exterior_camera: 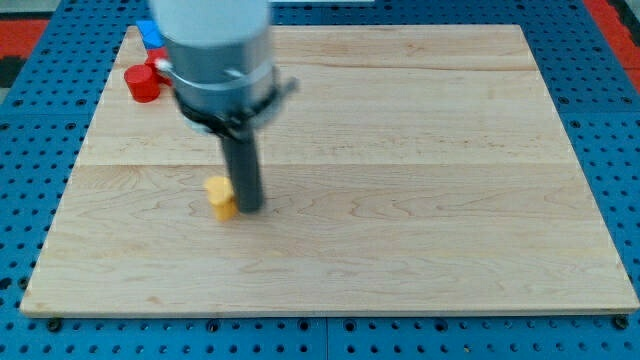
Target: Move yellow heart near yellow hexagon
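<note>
A small yellow block [220, 196] lies on the wooden board [400, 200], left of the middle; its shape is too blurred to tell. My tip [250, 208] stands right beside it, touching or nearly touching its right side. The arm's grey body [215, 55] hangs over the board's upper left and hides what lies under it. No second yellow block shows in the view.
A red cylinder-like block [142, 84] sits at the board's upper left corner, with another red block [160, 66] partly hidden beside the arm. A blue block [150, 34] lies just above them. Blue pegboard [40, 150] surrounds the board.
</note>
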Controlling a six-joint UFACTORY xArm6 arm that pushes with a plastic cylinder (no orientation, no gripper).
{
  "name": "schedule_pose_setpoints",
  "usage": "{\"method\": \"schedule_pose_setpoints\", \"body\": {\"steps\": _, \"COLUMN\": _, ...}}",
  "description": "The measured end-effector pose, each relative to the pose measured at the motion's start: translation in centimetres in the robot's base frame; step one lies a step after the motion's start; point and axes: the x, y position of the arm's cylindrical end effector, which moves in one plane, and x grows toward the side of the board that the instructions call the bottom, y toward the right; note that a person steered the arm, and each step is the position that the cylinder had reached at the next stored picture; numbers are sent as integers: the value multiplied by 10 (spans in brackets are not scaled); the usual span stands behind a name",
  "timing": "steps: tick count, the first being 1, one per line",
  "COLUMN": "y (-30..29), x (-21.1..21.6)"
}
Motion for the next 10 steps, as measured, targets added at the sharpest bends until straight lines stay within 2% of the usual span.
{"method": "schedule_pose_setpoints", "body": {"steps": 1, "y": -26, "x": -8}}
{"method": "schedule_pose_setpoints", "body": {"steps": 2, "y": 22, "x": 27}}
{"method": "schedule_pose_setpoints", "body": {"steps": 4, "y": -100, "x": 4}}
{"method": "schedule_pose_setpoints", "body": {"steps": 5, "y": -136, "x": -7}}
{"method": "schedule_pose_setpoints", "body": {"steps": 6, "y": -63, "x": -15}}
{"method": "schedule_pose_setpoints", "body": {"steps": 8, "y": -52, "x": -27}}
{"method": "schedule_pose_setpoints", "body": {"steps": 9, "y": -23, "x": -56}}
{"method": "schedule_pose_setpoints", "body": {"steps": 10, "y": -19, "x": -97}}
